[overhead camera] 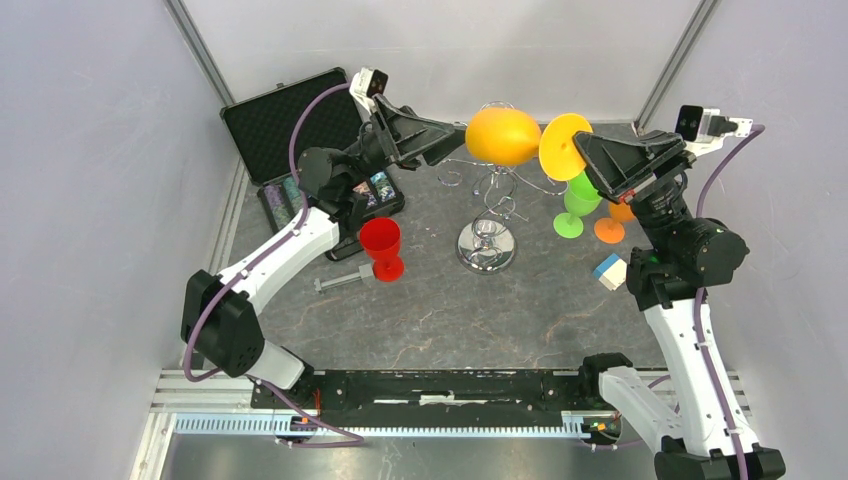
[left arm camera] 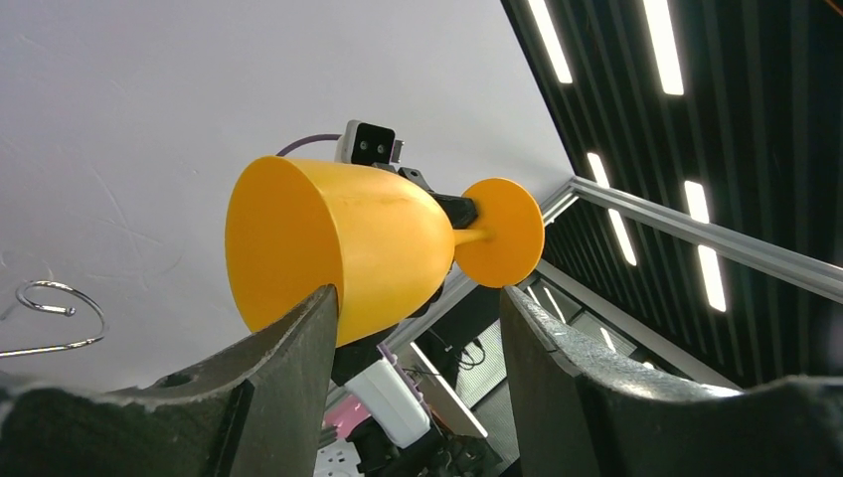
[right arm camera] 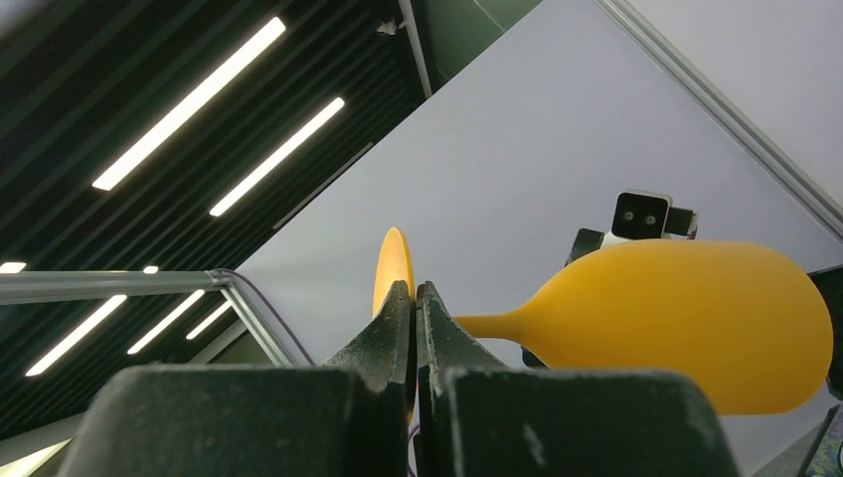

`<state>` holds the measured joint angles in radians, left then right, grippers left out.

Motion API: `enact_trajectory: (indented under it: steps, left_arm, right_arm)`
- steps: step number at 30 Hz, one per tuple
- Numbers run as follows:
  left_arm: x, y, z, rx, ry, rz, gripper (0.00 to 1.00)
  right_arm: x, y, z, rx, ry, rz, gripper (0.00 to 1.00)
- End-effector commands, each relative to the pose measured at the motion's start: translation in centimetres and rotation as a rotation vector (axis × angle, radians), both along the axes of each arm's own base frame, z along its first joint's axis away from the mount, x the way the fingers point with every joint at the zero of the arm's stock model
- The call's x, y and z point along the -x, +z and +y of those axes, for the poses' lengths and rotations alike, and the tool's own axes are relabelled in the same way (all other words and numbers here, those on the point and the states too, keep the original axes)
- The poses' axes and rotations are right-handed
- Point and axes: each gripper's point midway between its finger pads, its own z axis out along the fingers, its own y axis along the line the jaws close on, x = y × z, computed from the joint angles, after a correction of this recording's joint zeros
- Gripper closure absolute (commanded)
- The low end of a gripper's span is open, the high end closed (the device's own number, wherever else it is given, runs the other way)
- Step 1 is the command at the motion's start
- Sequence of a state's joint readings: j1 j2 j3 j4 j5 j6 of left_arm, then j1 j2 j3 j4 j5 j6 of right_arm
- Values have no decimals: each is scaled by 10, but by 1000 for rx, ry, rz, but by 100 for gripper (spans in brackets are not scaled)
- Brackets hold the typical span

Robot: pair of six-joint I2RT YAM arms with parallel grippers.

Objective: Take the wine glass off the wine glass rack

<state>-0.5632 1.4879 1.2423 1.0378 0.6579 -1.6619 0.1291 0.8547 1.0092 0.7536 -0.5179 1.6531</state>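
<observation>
An orange wine glass lies on its side in the air above the chrome wine glass rack, bowl to the left, foot to the right. My right gripper is shut on the edge of the glass's round foot; its jaws meet at the disc in the right wrist view. My left gripper is open at the bowl's mouth end. In the left wrist view the bowl sits just above the left finger, and one curled hook of the rack shows.
A red wine glass stands left of the rack, with a grey tool beside it. A green wine glass and another orange one stand at the right. An open black case lies back left. A blue-and-white block lies by the right arm.
</observation>
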Motion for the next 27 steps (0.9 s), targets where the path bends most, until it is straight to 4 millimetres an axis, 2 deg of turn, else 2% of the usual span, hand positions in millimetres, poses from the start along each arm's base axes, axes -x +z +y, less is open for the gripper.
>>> enact_trajectory:
  steps: [1,5,9,16,27]
  left_arm:
    - [42,24,7,50,-97,-101,37]
    - [66,26,-5,6,-145,-168,44]
    - [77,29,0,-3,-128,-214,51]
    - [82,27,3,-36,-96,-246,66]
    - [93,33,9,-19,-98,-299,98]
  right_arm:
    - [-13,-6,-1,3,-32,11,100]
    - [-31,-26,-2,-12,-40,78,100]
    - [-42,-42,-2,-30,-33,122,100]
    - [-50,-53,-5,-47,-50,156,100]
    - [-56,-62,-10,-72,-79,192,100]
